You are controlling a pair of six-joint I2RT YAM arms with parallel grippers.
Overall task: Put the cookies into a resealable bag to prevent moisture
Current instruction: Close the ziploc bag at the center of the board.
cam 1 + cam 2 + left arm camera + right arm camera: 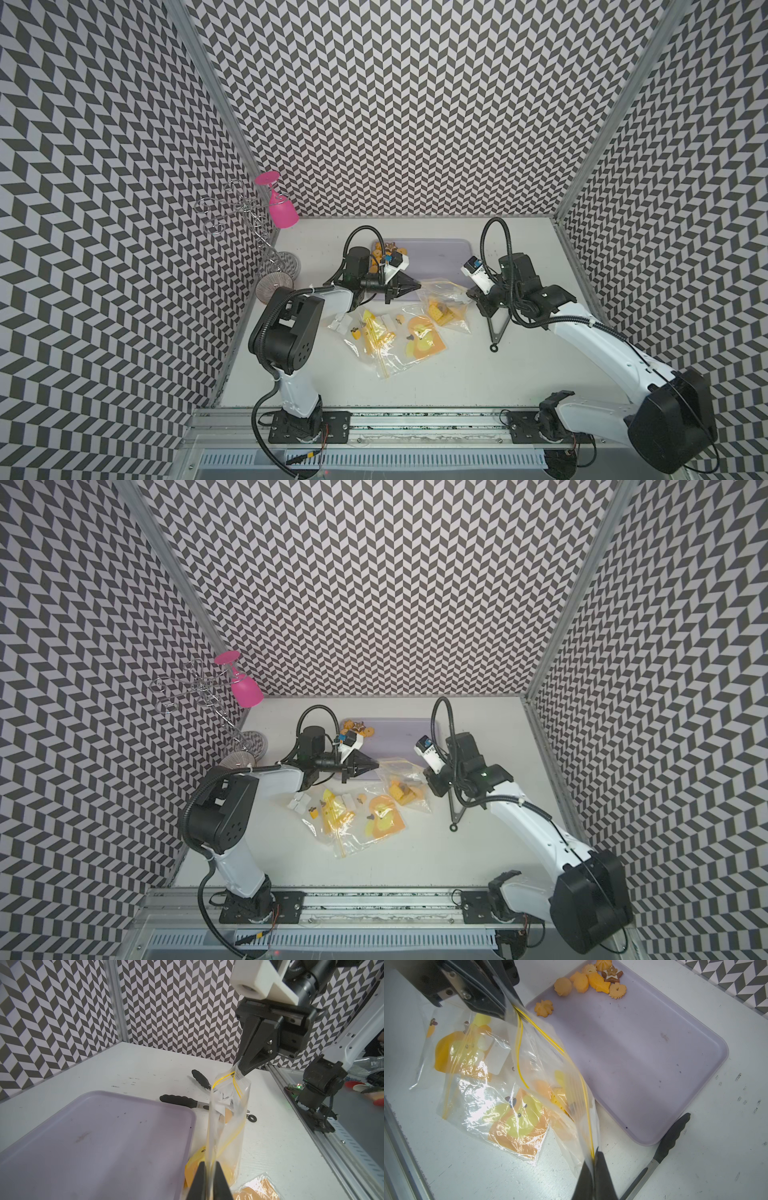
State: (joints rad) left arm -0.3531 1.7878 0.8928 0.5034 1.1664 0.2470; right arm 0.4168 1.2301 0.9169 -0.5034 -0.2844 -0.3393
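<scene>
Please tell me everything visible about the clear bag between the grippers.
The clear plastic bag with yellow seal lines hangs stretched between the left gripper and the right gripper, each shut on one end of its top edge. Its mouth gapes slightly. A few orange-yellow cookies lie inside; its bottom rests on the white table, beside the lilac tray.

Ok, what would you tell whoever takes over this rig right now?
Left gripper: jaws shut on one top corner of the resealable bag.
Right gripper: jaws shut on the opposite corner.
Done: a few bagged cookies are inside.
To do: several loose cookies sit at one corner of the purple tray; bag them, then seal the zip.
Tongs lie beside the tray; spare printed bags lie nearby.
</scene>
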